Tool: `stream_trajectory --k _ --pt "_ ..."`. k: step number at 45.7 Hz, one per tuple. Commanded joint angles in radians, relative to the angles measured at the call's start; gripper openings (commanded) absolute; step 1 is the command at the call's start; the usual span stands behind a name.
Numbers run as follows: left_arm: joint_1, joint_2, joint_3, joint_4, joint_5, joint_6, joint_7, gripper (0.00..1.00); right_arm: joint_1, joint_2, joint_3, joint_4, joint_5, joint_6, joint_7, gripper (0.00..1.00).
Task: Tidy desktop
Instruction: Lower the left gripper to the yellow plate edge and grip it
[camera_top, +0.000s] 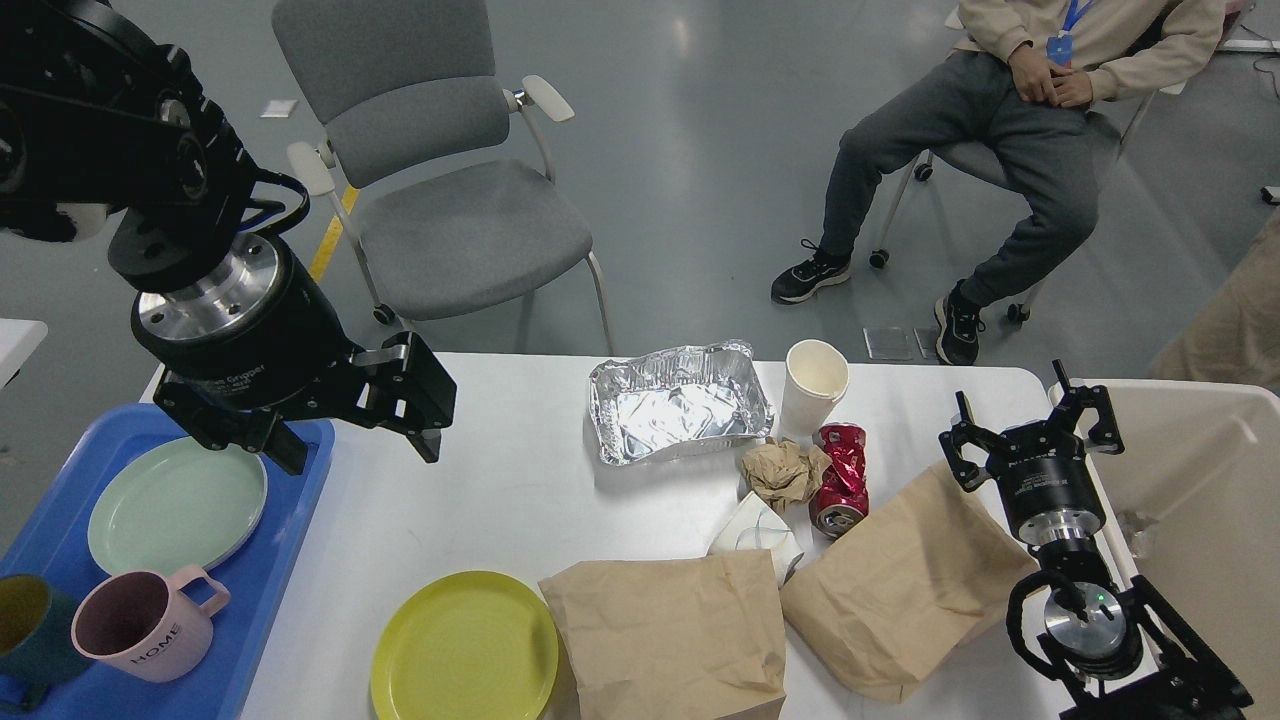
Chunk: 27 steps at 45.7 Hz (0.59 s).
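**Dishes partly sorted, rubbish yet to clear**

At far left the blue tray holds a pale green plate, a pink mug and part of a dark teal cup; I judge the dish sorting under way. My left gripper hangs over the tray's right edge, jaws spread wide, carrying nothing.

On the desktop, which fills the middle, sit a yellow plate, an empty foil container, a paper cup, crumpled brown paper, a crushed red can, a white wrapper and two brown paper bags. I reckon most of the job is left.

My right gripper hovers at the table's right edge, jaws open and empty. The cream bin beside it looks nearly empty; its lower part is hidden.
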Motion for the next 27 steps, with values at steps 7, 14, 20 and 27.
stream_trajectory --k 7,14,20,27 --pt "0.245 0.059 -0.035 0.029 0.008 0.193 0.008 0.96 0.0 0.0 0.001 0.0 0.0 0.0 0.0 1.0" --pt "0.477 0.137 -0.041 0.043 0.008 0.413 0.009 0.96 0.0 0.0 0.0 0.0 0.0 0.0 0.0 1.0" --pt "0.659 0.18 -0.064 0.079 0.007 0.505 0.011 0.96 0.0 0.0 0.0 0.0 0.0 0.0 0.0 1.0" --pt "0.868 0.26 -0.17 0.159 0.01 0.608 0.014 0.96 0.0 0.0 0.0 0.0 0.0 0.0 0.0 1.0"
